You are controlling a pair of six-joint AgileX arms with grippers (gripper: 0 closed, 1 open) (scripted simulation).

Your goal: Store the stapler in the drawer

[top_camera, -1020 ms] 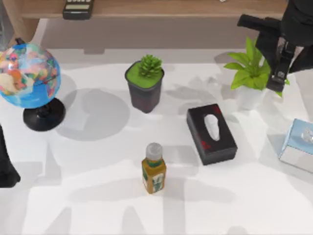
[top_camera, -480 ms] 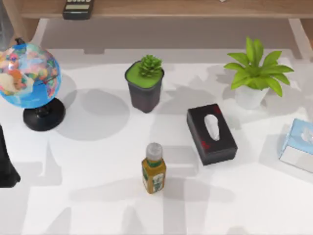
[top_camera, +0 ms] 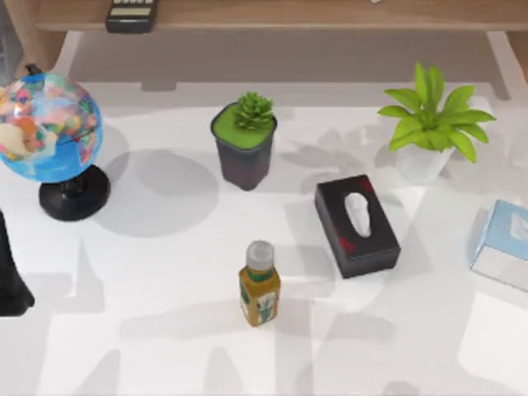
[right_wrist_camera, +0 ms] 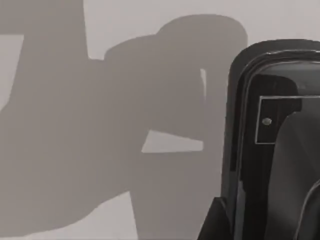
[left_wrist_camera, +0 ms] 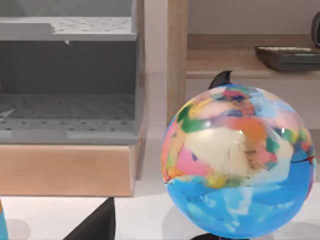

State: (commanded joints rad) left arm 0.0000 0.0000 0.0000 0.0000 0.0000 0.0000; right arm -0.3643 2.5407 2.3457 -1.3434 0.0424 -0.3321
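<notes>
left arm (top_camera: 10, 276): a dark form at the bench's (top_camera: 148, 330) left edge, below the globe; whether its jaws were apart or closed I could not tell
drawer (left_wrist_camera: 65, 170): seen from the left wrist view as a grey, speckled tray with a pale wooden front, lying open; a second grey tray sat above it; a wooden upright stood between it and the globe
globe (top_camera: 45, 124): a many-coloured ball on a black round foot, at the far left of the bench; in the left wrist view (left_wrist_camera: 237, 160) it stood close in front of the camera, beside the drawer
keypad device (top_camera: 132, 14): flat and black, lying on the wooden shelf (top_camera: 289, 14) behind the bench, above and right of the globe
succulent (top_camera: 245, 140): a green rosette in a dark square pot, upright, towards the back of the bench, left of centre
bottle (top_camera: 259, 285): small, amber, with a grey cap and a green label, upright near the middle front; apart from the tissue box
tissue box (top_camera: 356, 224): black with a white opening on top, lying at a slant just right of the bottle
leafy plant (top_camera: 429, 124): bright green leaves in a white pot, at the back right
pale blue box (top_camera: 505, 243): at the bench's right edge, partly cut off
stapler: I could not tell where it was; the right wrist view had a glossy black form (right_wrist_camera: 270, 140) close to the camera over a grey, shadowed surface, too near to say what it was
right arm: whether its jaws were open, or held anything, could not be told
</notes>
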